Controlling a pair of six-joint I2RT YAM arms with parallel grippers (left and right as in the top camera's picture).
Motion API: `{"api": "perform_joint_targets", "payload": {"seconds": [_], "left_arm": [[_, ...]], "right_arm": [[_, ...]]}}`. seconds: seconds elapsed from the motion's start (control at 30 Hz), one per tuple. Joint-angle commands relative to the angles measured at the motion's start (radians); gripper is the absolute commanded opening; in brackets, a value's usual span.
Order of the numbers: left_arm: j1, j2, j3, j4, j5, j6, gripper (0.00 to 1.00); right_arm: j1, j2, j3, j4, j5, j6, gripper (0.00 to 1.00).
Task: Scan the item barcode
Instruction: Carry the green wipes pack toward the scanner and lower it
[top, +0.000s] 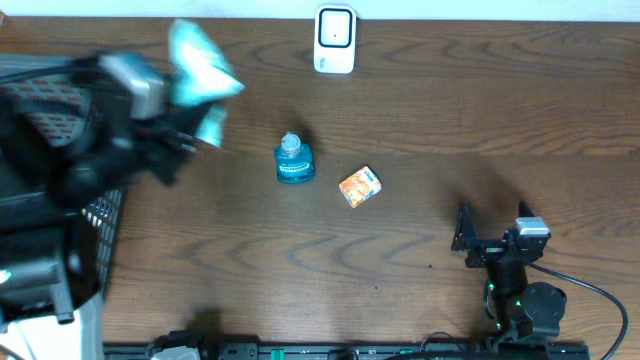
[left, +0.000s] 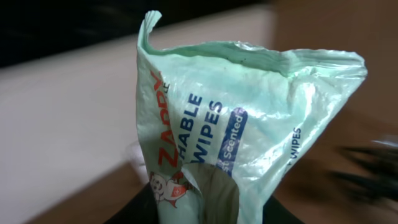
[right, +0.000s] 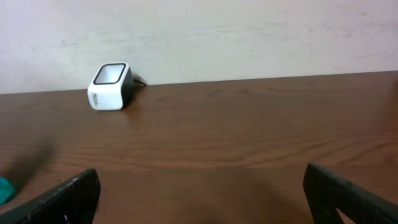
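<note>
My left gripper is shut on a pale green wipes pack, held in the air over the table's far left and blurred in the overhead view. In the left wrist view the crumpled pack fills the frame and rises from between the dark jaws of the left gripper; no barcode shows on this face. The white barcode scanner stands at the table's far edge, and the right wrist view shows the scanner too. My right gripper rests open at the near right, and in the wrist view nothing lies between the fingers of the right gripper.
A blue bottle and a small orange box sit mid-table. A grey plastic basket stands at the left edge under the left arm. A black cable runs off from the right arm's base.
</note>
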Motion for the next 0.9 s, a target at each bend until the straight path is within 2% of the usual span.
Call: {"api": "perform_joint_targets", "payload": {"seconds": [0.0, 0.1, 0.27, 0.37, 0.47, 0.53, 0.7, 0.87], "left_arm": [[-0.212, 0.056, 0.005, -0.042, -0.043, -0.010, 0.36], [-0.451, 0.154, 0.005, -0.116, -0.257, -0.010, 0.36], [-0.694, 0.331, 0.005, -0.163, -0.438, -0.010, 0.36], [-0.797, 0.446, 0.005, -0.164, -0.562, -0.037, 0.36], [-0.881, 0.569, 0.005, -0.162, -0.725, -0.109, 0.36], [-0.917, 0.640, 0.005, -0.149, -0.781, -0.149, 0.36], [-0.974, 0.817, 0.005, -0.033, -0.800, -0.332, 0.36], [-0.980, 0.954, 0.005, 0.102, -0.818, -0.657, 0.36]], "right_arm": [[0.006, -0.004, -0.002, -0.003, -0.002, 0.009, 0.99], [0.006, -0.004, -0.002, -0.003, -0.002, 0.009, 0.99], [0.006, -0.004, -0.002, -0.003, -0.002, 0.009, 0.99], [0.006, -0.004, -0.002, -0.003, -0.002, 0.009, 0.99], [0.006, -0.004, -0.002, -0.003, -0.002, 0.009, 0.99], [0.006, -0.004, -0.002, -0.003, -0.002, 0.009, 0.99], [0.006, -0.004, -0.002, -0.003, -0.002, 0.009, 0.99], [0.006, -0.004, -0.002, -0.003, -0.002, 0.009, 0.99]]}}
